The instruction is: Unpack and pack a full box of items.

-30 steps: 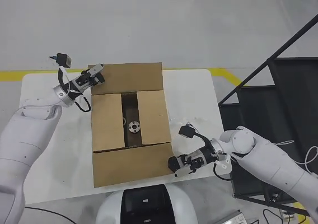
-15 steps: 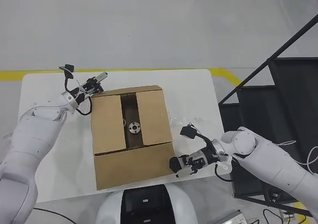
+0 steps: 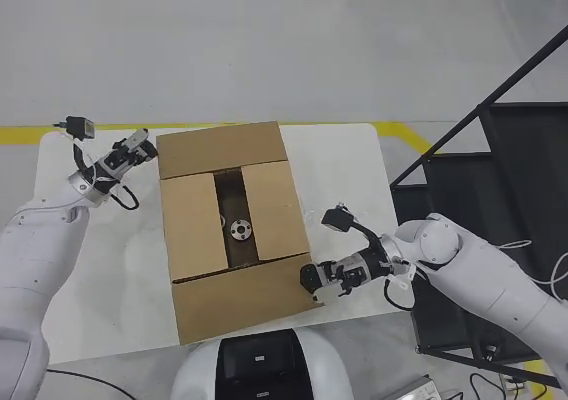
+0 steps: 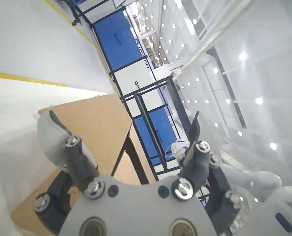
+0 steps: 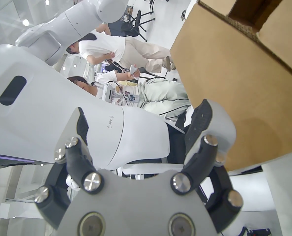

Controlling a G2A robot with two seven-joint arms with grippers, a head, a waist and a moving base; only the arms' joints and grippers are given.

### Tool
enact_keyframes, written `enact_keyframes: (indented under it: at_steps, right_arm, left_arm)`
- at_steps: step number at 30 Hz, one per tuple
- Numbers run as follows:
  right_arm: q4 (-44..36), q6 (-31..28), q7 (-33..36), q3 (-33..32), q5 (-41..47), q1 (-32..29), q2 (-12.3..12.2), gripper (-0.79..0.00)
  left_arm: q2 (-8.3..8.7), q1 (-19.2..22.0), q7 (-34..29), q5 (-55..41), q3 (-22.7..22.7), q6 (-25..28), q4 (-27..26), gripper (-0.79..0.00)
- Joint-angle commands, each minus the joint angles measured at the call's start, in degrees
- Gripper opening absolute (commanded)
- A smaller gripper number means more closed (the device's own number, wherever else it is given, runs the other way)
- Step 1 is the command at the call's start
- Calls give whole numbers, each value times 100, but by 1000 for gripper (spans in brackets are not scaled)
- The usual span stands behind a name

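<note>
Top view shows left gripper and right gripper gaping empty beside the box, which a nudge could skew.

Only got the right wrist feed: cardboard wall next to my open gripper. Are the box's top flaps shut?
Observer: No. In the top view the box has its two side flaps folded in with a gap between them; the far and near flaps are not folded over.
Operator: Anything showing in the gap?
Observer: One round grey part, down inside.
Operator: Where's the left gripper?
Observer: The left gripper is open at the box's far left corner, beside the far flap.
</note>
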State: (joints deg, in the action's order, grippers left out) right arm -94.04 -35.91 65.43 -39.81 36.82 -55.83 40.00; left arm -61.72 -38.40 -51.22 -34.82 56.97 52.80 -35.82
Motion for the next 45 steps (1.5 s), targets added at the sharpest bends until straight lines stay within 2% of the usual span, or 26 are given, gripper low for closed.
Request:
enact_keyframes:
  at_steps: [1, 5, 8, 9, 14, 18, 22, 29, 33, 38, 45]
  right_arm:
    - [-88, 318, -180, 7, -153, 151, 67, 0]
    - [-250, 1073, -880, 169, -633, 482, 287, 0]
    - [-208, 1520, -1324, 383, -651, 719, 502, 0]
    - [-108, 1752, -1595, 502, -746, 864, 624, 0]
    - [361, 2461, -2305, 1052, -1060, 1294, 1118, 0]
    - [760, 2709, -2632, 1411, -1278, 1513, 1487, 0]
    - [1205, 2622, -2856, 1628, -1274, 1682, 1839, 0]
    - [1711, 2661, -2781, 1982, -1336, 1926, 2406, 0]
    - [1974, 2609, -2556, 2137, -1173, 1941, 2687, 0]
    - [2156, 1692, -1912, 2139, -804, 1964, 2997, 0]
    - [1908, 819, -1937, 2017, -988, 1947, 3228, 0]
  left_arm:
    - [227, -414, -128, 11, 332, -101, -571, 0]
    - [672, -1499, -436, 87, 1070, -409, -1950, 0]
    - [913, -2296, -646, 32, 1612, -619, -2871, 0]
    - [1011, -2678, -752, -1, 1866, -725, -3295, 0]
    - [1267, -3785, -1100, 25, 2635, -1073, -4506, 0]
    - [1395, -4378, -1307, 28, 3071, -1279, -5205, 0]
    - [1484, -4728, -1441, -4, 3357, -1414, -5674, 0]
    - [1573, -5085, -1439, -10, 3642, -1412, -6025, 0]
    - [1608, -5236, -1361, -95, 3801, -1334, -6059, 0]
    - [1646, -5359, -1260, -338, 4034, -1232, -6000, 0]
    - [1671, -5487, -1127, -928, 4412, -1099, -6083, 0]
